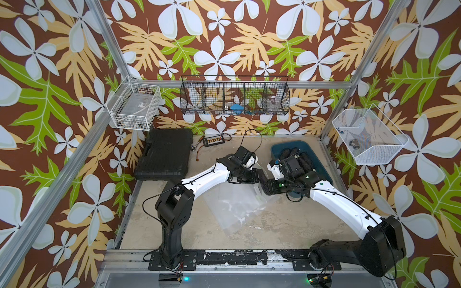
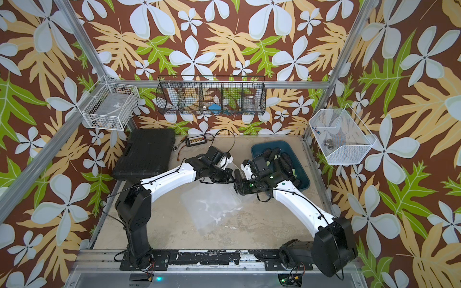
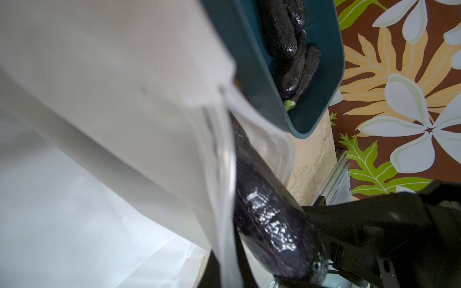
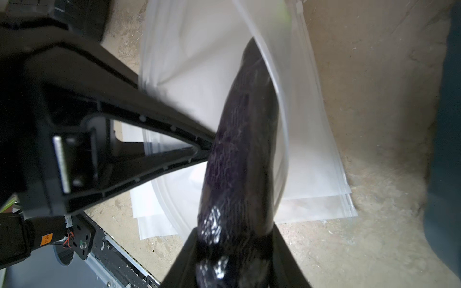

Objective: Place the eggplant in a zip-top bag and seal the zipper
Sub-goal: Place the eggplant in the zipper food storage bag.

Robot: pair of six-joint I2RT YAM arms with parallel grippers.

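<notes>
A dark purple eggplant (image 4: 239, 154) is held at its thick end by my right gripper (image 4: 234, 259), with a finger on either side. Its narrow tip pokes into the open mouth of the clear zip-top bag (image 4: 199, 62). My left gripper (image 3: 229, 276) is shut on the bag's rim and holds that edge up off the table. In the left wrist view the eggplant (image 3: 269, 224) lies right beside the lifted rim. In both top views the two grippers meet above the bag (image 1: 232, 209) (image 2: 209, 207), near the table's middle.
A blue tub (image 1: 321, 164) with several more eggplants (image 3: 287, 49) stands close behind the right arm. A black case (image 1: 164, 154) lies at the back left. Wire baskets (image 1: 234, 96) hang on the walls. More flat bags (image 4: 324, 174) lie stacked under the held one.
</notes>
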